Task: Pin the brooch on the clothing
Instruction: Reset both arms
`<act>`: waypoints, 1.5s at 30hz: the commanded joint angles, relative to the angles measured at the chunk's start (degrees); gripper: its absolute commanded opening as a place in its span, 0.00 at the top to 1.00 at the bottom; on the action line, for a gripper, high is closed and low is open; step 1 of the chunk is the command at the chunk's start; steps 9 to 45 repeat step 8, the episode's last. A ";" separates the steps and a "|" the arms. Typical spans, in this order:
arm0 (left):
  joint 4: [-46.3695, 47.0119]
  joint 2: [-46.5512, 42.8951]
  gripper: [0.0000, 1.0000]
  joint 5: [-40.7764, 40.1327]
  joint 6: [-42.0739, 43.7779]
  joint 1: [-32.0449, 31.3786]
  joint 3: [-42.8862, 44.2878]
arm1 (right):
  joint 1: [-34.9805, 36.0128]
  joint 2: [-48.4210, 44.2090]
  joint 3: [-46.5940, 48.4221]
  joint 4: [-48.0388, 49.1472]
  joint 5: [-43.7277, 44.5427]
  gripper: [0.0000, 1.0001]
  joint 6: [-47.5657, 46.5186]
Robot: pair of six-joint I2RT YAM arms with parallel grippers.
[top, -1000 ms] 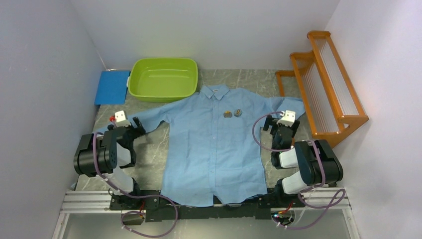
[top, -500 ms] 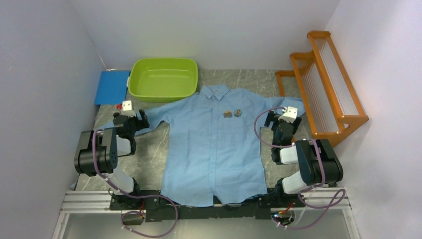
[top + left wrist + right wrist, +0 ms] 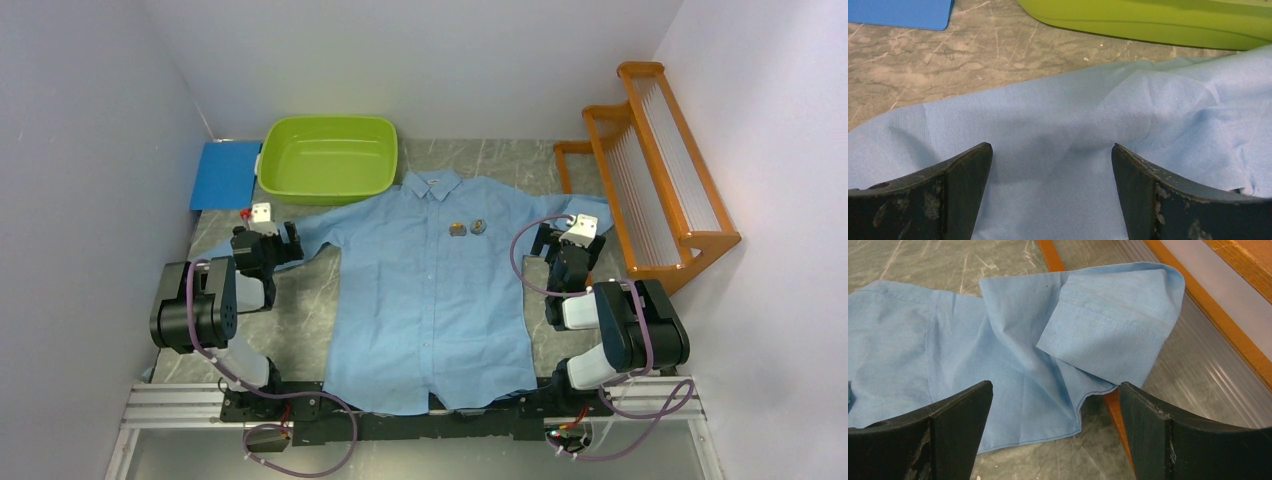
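Note:
The clothing, a light blue collared shirt, lies spread flat on the table with its front up. The brooch shows as two small round metallic pieces side by side on the chest. My left gripper hovers over the shirt's left sleeve, open, with only cloth below the jaws. My right gripper stands open just before the folded right cuff, nothing between its fingers. The right wrist view shows only a sliver of the brooch at its left edge.
A green tub stands at the back, close behind the left sleeve. A blue mat lies left of it. An orange wooden rack runs along the right side, its base rail under the cuff.
My left gripper has moved away from the base and slightly right, over the sleeve. The right gripper shifted a little farther out, then held still. Both stayed open.

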 commanded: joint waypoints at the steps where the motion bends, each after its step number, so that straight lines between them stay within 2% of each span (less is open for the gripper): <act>1: 0.87 0.21 0.05 0.96 0.96 -0.12 1.51 | -0.22 -0.09 0.64 2.26 0.92 0.00 0.82; 45: 0.83 0.18 0.06 0.96 0.97 -0.10 1.48 | -0.21 -0.04 0.85 1.91 0.87 0.00 0.88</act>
